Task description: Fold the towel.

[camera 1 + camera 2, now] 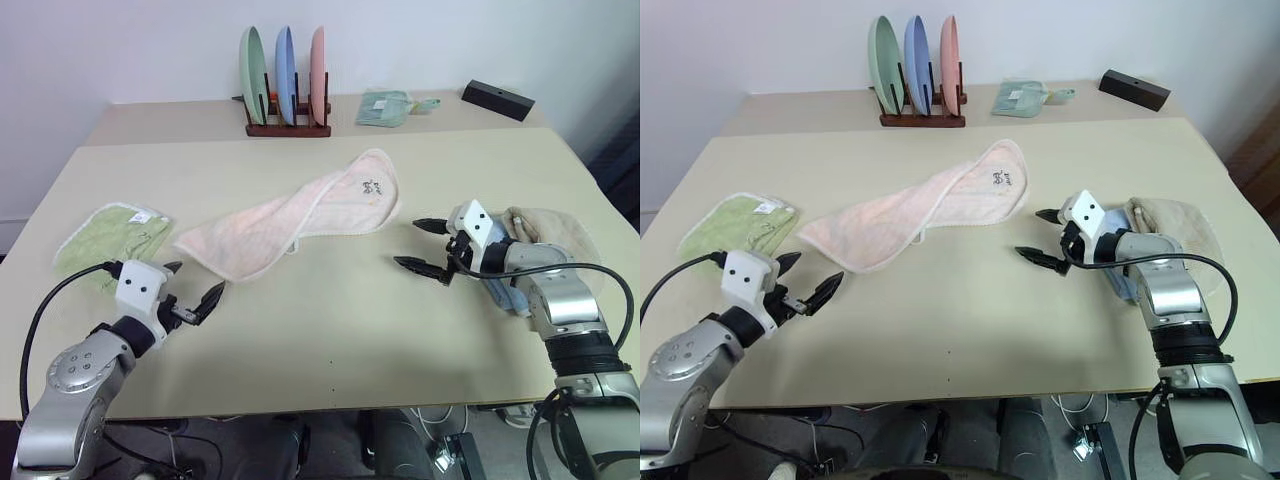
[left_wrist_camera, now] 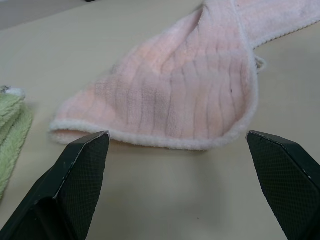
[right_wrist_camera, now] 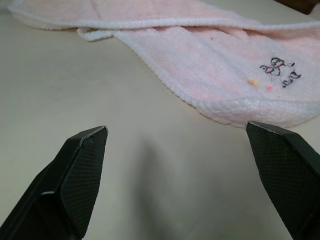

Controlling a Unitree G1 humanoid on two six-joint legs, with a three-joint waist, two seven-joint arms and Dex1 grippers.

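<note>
One pink towel (image 1: 300,218), three racked plates (image 1: 284,68), one green cloth (image 1: 108,237)

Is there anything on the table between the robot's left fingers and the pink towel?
No. In the left wrist view, only bare table lies between the left gripper and the pink towel.

You have a pale pink towel (image 1: 300,215) with a whitish edge trim, faint ribbed lines in the pile and a small dark printed mark with orange and pink specks near one end. It lies on a beige table (image 1: 330,330). Your light green cloth (image 1: 105,240) has a white border; a beige towel (image 1: 550,228) sits at your right. Behind, the dark wood rack (image 1: 288,128) holds green, blue and salmon plates, near a mint cloth (image 1: 385,107) and a black block (image 1: 497,99). Both grippers' fingers (image 2: 80,175) are black.
</note>
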